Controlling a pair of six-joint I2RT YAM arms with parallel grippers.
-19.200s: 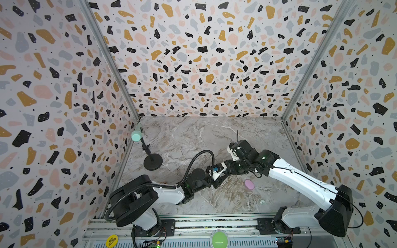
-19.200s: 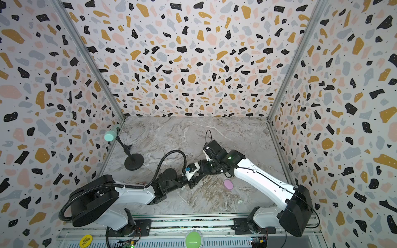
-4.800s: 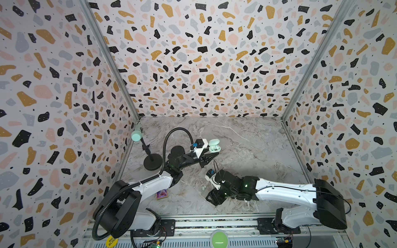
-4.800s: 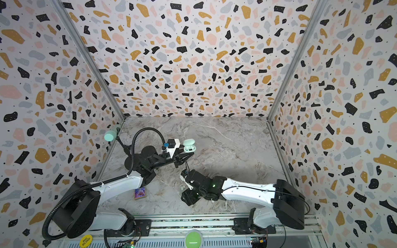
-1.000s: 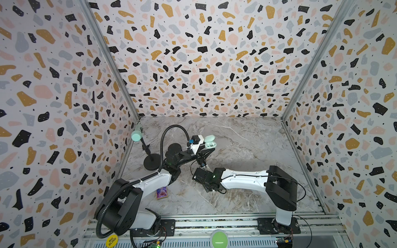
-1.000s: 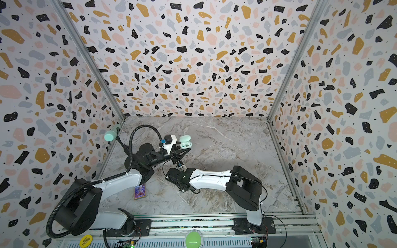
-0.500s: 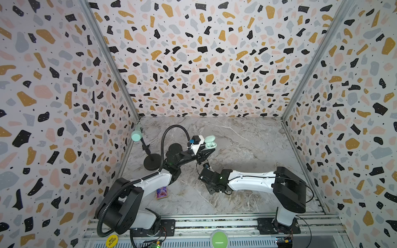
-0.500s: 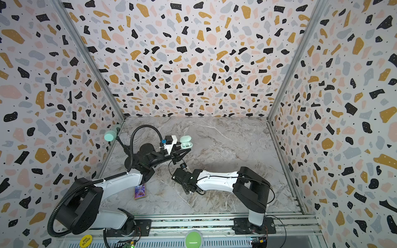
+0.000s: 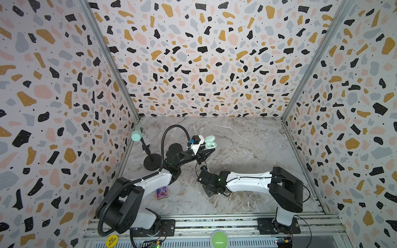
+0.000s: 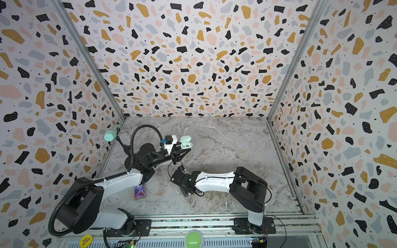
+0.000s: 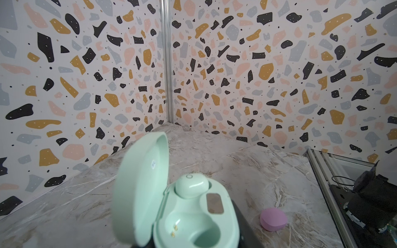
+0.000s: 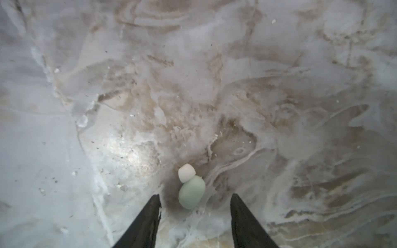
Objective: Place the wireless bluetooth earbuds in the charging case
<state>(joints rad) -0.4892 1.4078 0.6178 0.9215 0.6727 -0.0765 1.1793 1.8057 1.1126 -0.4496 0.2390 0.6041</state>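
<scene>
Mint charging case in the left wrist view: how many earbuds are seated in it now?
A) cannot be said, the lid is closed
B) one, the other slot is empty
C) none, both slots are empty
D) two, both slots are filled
B: the mint charging case is open, one mint earbud sits in one slot, and the other slot is bare with its gold contacts showing.

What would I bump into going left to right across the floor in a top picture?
Mint knob on its stand → colourful card → mint charging case → right arm's big black joint.
</scene>
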